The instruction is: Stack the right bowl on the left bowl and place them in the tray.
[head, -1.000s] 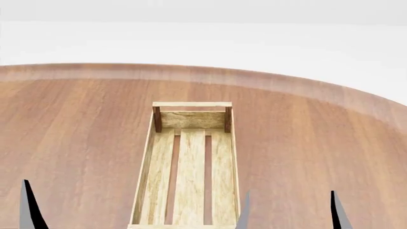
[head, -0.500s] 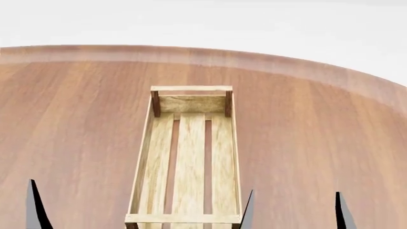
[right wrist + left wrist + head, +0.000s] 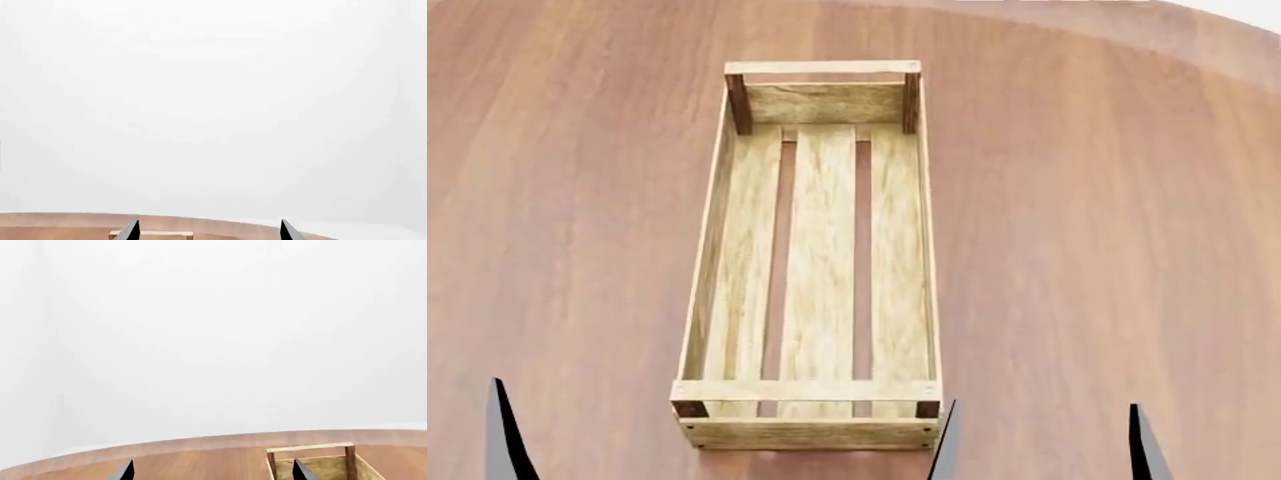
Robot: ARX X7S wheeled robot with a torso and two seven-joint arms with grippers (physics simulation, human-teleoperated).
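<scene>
The tray [image 3: 822, 418], a long light-wood crate with three bottom slats and dark corner posts, lies lengthwise in the middle of the head view with nothing in it. Neither bowl shows in any view. My right gripper [image 3: 1044, 447] stands open just right of the tray's near end, nothing between its fingers. Of my left gripper only one dark fingertip [image 3: 502, 432] shows in the head view, left of the tray. In the wrist views the left gripper [image 3: 212, 473] and right gripper [image 3: 208, 232] are both open, each looking over the table toward the tray's far end [image 3: 310, 447] [image 3: 151, 233].
The tray rests on a round reddish-brown wooden table [image 3: 1094, 250], whose curved far edge [image 3: 1228, 18] shows at the top right. Beyond it is plain white background. Bare tabletop lies on both sides of the tray.
The head view has tilted down: the tray now shows whole, with its near end in view, and the table's far edge has slid to the top. The fingertips hold their places.
</scene>
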